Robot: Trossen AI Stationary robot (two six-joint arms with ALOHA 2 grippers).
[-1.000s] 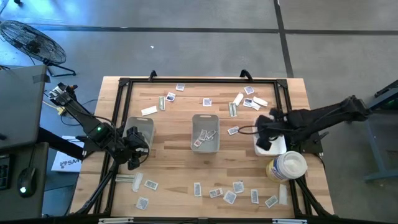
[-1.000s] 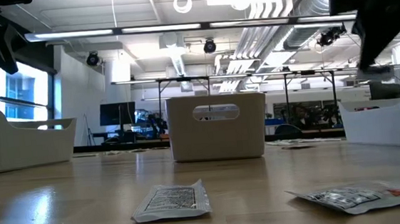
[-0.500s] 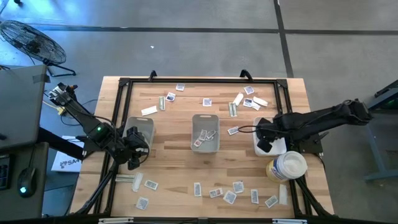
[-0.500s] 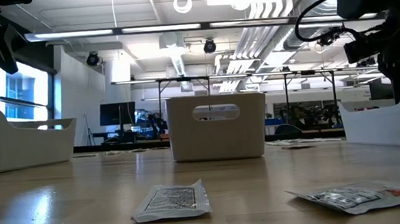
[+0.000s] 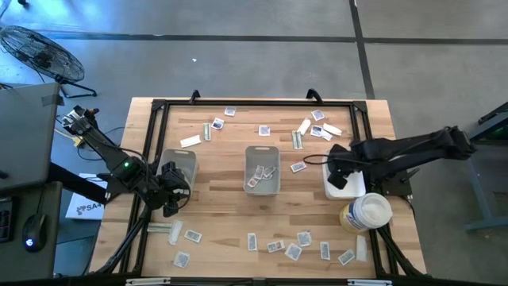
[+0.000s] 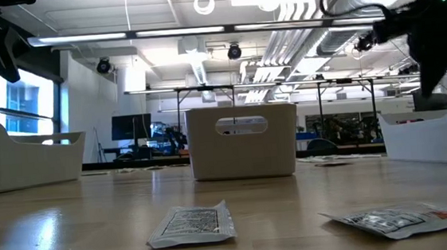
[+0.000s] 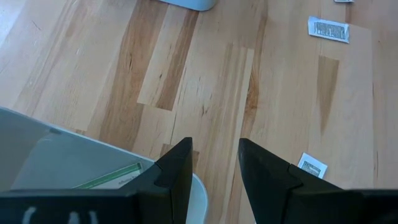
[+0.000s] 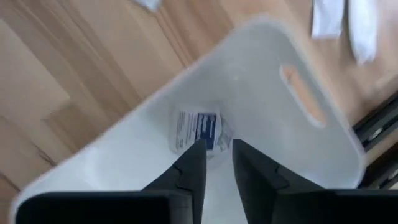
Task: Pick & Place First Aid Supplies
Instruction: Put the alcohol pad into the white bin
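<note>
The first aid supplies are small flat packets scattered along the table's far part [image 5: 305,127] and near part [image 5: 294,248]. My right gripper [image 8: 217,149] hangs open over the white tray [image 5: 349,187] at the table's right, fingers pointing down. A white packet with blue print [image 8: 198,129] lies on that tray's floor just beyond the fingertips. My left gripper [image 7: 214,165] waits open at the near corner of the left grey tray [image 5: 179,168], nothing between its fingers. A green-white strip [image 7: 109,177] lies in that tray.
A grey tray [image 5: 262,168] holding a few packets stands mid-table. The big round white tub [image 5: 365,213] stands just near-side of the white tray. A black frame [image 5: 254,103] runs round the tabletop. Two packets [image 6: 191,223] lie close to the low camera.
My right arm has shifted above the white tray, its gripper sinking a little toward it and turning slightly. My left arm has kept still.
</note>
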